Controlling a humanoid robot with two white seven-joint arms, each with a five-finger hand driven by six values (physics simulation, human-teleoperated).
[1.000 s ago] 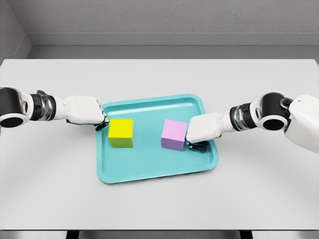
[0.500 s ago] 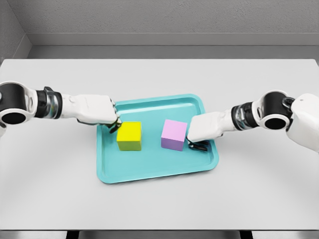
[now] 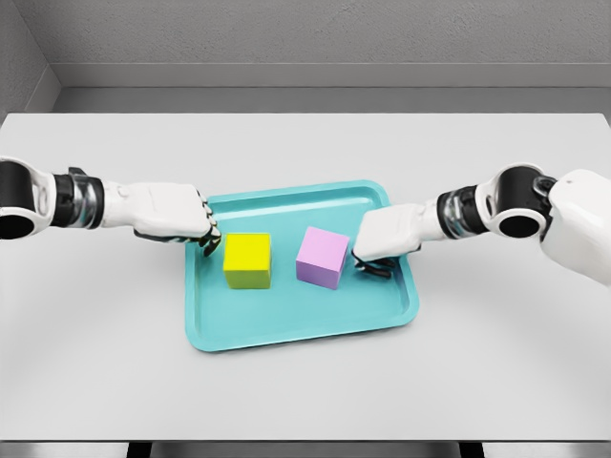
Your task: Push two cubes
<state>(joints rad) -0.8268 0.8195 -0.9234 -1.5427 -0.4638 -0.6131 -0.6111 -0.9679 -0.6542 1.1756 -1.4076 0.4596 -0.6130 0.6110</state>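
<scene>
Change: the purple cube (image 3: pixel 323 258) now sits further left than half a second ago and slightly turned, closer to the yellow cube (image 3: pixel 248 260), which has kept its place; the left hand (image 3: pixel 175 212) has drawn back a little from the yellow cube, while the right hand (image 3: pixel 387 235) has followed the purple one inward.
Cubes: both stand on the floor of the teal tray (image 3: pixel 302 327), near its middle, side by side with a narrow gap between them, not touching.
Why so placed: each cube looks to have been shoved from its outer side toward the tray's centre, so the hands flank the pair from left and right.
Left hand: fingers curled downward, holding nothing; fingertips just beside the yellow cube's left face, over the tray's left rim, apparently clear of it.
Right hand: fingers curled under the palm, holding nothing; just beside the purple cube's right face, contact too close to tell.
Room: only the small gap is left between the cubes; a further push would likely bring them together.
Edges: open tray floor lies in front of and behind the cubes; the raised rim would stop any slide off.
Table (image 3: pixel 305 391): the white surface surrounds the tray on all sides.
</scene>
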